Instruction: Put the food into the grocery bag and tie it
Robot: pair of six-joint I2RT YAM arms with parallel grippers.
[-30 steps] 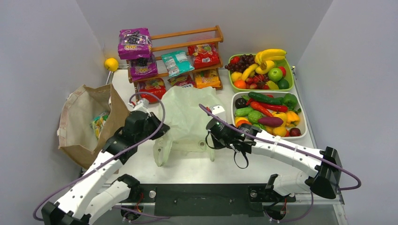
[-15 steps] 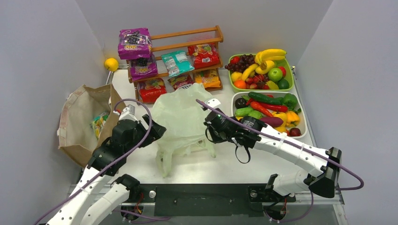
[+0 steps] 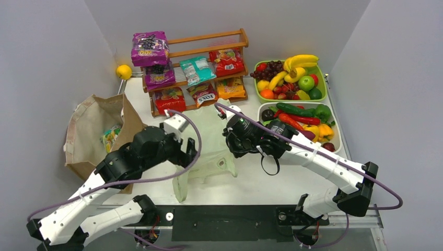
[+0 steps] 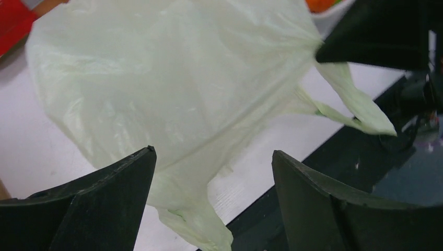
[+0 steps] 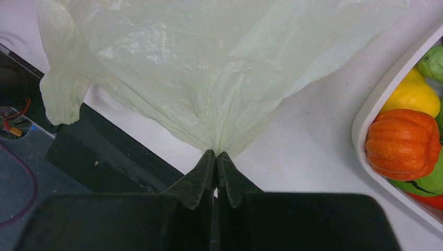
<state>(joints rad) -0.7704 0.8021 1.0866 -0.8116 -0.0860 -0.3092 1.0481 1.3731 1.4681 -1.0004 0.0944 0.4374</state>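
White tabletop [image 3: 271, 183] runs away from the dark mounting rail where both arms are bolted. Nearest that edge, one loop handle [image 3: 180, 184] of the grocery bag [image 3: 209, 133] hangs limp toward the rail. The pale green, crinkled bag lies in the middle of the table between the two arms.

At the bag's left side, the left gripper [image 4: 212, 151] has its jaws spread wide with nothing between them; its wrist view shows the bag [image 4: 172, 78] beyond the fingertips. At the bag's right side, the right gripper [image 5: 216, 154] is pinched tight on the thin plastic, and folds of the bag [image 5: 209, 63] fan out from its closed tips.

A brown paper bag [image 3: 91, 136] stands open at the left with a packet [image 3: 111, 137] inside. To the right sits a white tray [image 3: 342, 140] of toy vegetables, an orange pumpkin [image 5: 399, 144] near its edge.

Farther back, a green tray [image 3: 325, 90] holds fruit topped by a banana bunch [image 3: 300, 61]. Beside it, a wooden rack [image 3: 230, 37] carries snack packets [image 3: 150, 48], one marked FOX'S [image 3: 208, 94]
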